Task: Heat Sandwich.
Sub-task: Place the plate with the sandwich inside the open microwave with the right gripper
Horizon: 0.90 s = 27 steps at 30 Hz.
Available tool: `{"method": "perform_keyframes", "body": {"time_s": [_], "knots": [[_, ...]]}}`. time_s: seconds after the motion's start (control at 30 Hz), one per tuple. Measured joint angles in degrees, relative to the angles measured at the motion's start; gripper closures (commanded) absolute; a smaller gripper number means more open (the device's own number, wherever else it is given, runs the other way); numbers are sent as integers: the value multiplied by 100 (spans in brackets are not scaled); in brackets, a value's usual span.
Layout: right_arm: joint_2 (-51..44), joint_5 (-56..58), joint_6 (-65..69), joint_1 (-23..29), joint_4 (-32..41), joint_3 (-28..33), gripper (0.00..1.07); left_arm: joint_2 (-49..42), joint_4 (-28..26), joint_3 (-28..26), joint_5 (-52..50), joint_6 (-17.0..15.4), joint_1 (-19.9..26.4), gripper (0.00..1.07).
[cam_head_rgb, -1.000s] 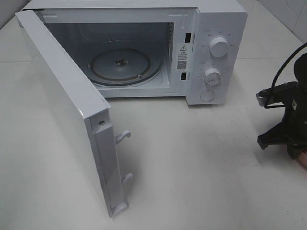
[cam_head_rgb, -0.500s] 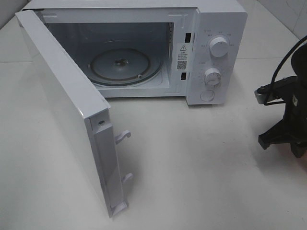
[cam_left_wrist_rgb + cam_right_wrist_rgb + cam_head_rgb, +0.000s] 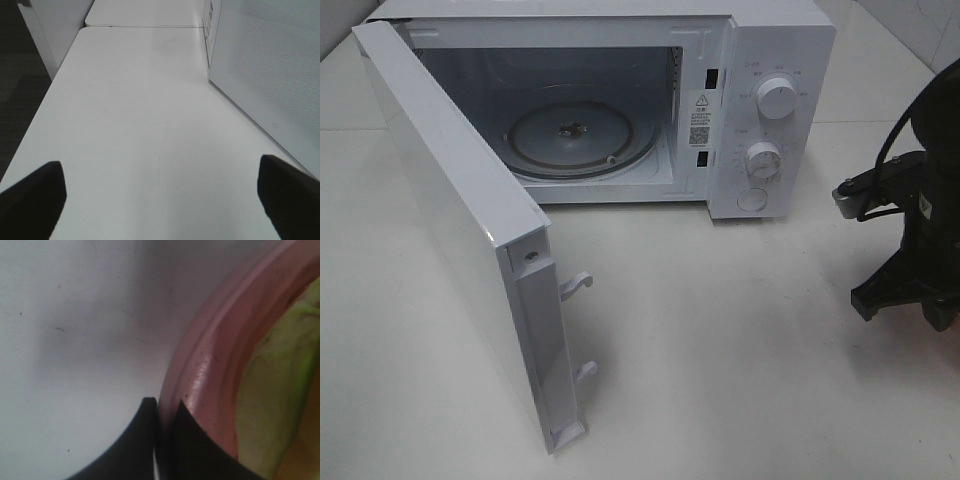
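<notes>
**Right claw pinched on the plate rim, left claw spread over bare bench**

The right claw [image 3: 159, 407] has its two dark fingers [image 3: 140, 445] drawn together, with only a hairline between them, clamped on the outer edge of the pink plate [image 3: 210, 365]. The raised rim curves away from the grip. Just inside that rim lies the sandwich [image 3: 280, 375], showing its yellowish-green filling and a pale edge. It appears only in the right wrist view. Beside the plate is plain white bench [image 3: 75, 340]; whether the plate rests on it or is lifted cannot be told.

The left claw [image 3: 160, 200] stands wide apart, one dark finger [image 3: 30, 200] at each side of its view, with nothing between them but bench. Near it rises the meshed face of the door [image 3: 270, 75].

From the high camera, the right arm [image 3: 920, 240] hangs at the right edge of the bench [image 3: 740, 350], well apart from the microwave [image 3: 770, 60]. The microwave door [image 3: 450, 220] is swung fully open toward the front left, its two latch hooks [image 3: 576, 285] pointing inward. Inside, the glass turntable [image 3: 582, 135] lies flat on the cavity floor. On the control panel the upper dial [image 3: 777, 98] sits above the lower dial [image 3: 763, 158], with a round button [image 3: 752, 198] beneath.
</notes>
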Motion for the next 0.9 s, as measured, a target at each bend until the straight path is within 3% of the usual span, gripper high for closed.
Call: {"method": "perform_keyframes", "body": {"time_s": [0.43,0.9], "knots": [[-573,298,29,458,6,201,107,0,0,0,0,0,0,9],[-1329,642,115,1358,46,218,107,0,0,0,0,0,0,9]]}}
